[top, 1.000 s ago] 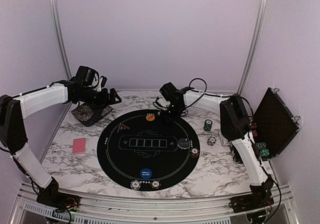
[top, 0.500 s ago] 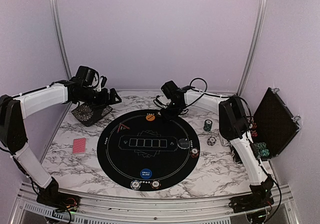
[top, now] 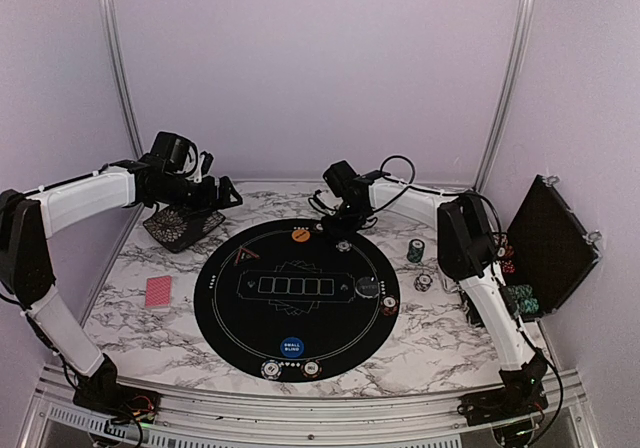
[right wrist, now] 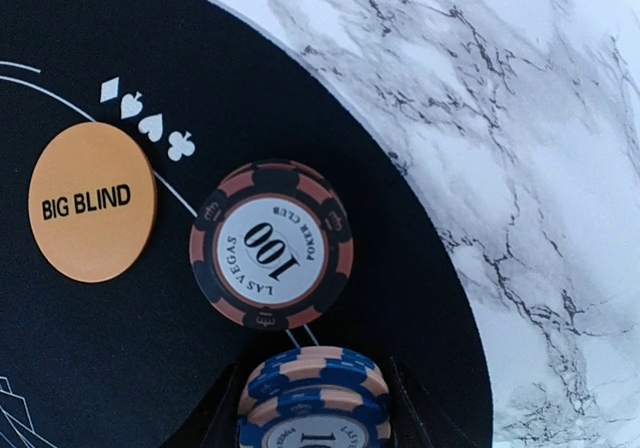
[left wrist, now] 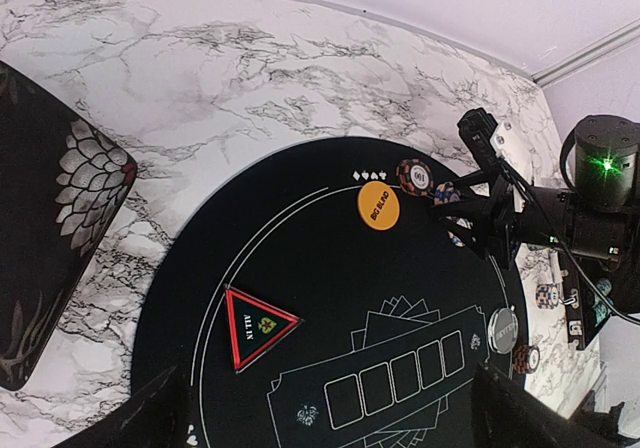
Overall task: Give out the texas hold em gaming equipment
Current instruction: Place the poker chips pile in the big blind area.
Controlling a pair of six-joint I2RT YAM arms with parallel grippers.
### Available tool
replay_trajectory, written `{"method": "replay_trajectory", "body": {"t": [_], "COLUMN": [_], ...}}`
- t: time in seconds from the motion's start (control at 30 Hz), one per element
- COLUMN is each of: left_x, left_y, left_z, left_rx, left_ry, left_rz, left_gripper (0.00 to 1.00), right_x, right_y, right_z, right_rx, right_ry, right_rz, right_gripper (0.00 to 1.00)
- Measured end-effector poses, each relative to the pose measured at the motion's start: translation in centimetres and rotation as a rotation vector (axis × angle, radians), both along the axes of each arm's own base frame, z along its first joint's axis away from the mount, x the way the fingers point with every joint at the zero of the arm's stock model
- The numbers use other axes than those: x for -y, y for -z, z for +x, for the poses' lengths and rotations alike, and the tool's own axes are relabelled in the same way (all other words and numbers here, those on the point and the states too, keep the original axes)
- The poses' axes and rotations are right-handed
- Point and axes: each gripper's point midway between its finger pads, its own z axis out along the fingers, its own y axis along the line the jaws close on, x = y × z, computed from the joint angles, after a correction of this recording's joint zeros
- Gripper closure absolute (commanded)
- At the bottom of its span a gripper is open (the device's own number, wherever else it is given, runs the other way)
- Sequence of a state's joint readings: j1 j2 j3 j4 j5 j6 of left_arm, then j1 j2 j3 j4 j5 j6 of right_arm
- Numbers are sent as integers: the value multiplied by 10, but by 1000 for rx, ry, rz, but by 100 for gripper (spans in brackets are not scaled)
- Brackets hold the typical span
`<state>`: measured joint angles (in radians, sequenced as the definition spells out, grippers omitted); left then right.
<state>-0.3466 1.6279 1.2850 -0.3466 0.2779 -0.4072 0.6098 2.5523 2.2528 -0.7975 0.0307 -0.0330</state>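
Working beside big blind button (right wrist: 92, 201): my right tool (right wrist: 315, 420) clamps blue chip (right wrist: 312, 376); next probably lowering it by black-orange chip (right wrist: 270, 245).

Matt black mat (top: 240, 308), smooth blue chips (right wrist: 312, 383)

White marble counter (top: 420, 338) carries a big round black mat (top: 330, 318) mid-surface. L of mat: red-backed card deck (top: 159, 292) flat on the marble, w/ a black patterned flat item (top: 183, 228) at back L. R of mat: teal chip stack (top: 415, 251), a lone chip (top: 424, 282) nearer, & black chip case (top: 550, 243) at far R edge.
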Motion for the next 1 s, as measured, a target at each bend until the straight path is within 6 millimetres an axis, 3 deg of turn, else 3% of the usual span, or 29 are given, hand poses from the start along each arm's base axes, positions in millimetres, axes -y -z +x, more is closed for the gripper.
{"method": "replay_trajectory", "body": {"t": [0.4, 0.8, 1.0], "left_x": [0, 0, 0], "left_y": [0, 0, 0], "left_z": [0, 0, 0], "left_rx": [-1, -1, -1], "left_ry": [0, 0, 0], "left_rz": [-1, -1, -1], "left_gripper": [1, 1, 1], "right_x": [2, 7, 8], "right_y": [0, -2, -3], "right_z": [-1, 4, 5], "right_rx": [-8, 4, 9], "right_ry": [38, 37, 35], "right_rz": [9, -24, -32], "right_gripper": [57, 32, 29]}}
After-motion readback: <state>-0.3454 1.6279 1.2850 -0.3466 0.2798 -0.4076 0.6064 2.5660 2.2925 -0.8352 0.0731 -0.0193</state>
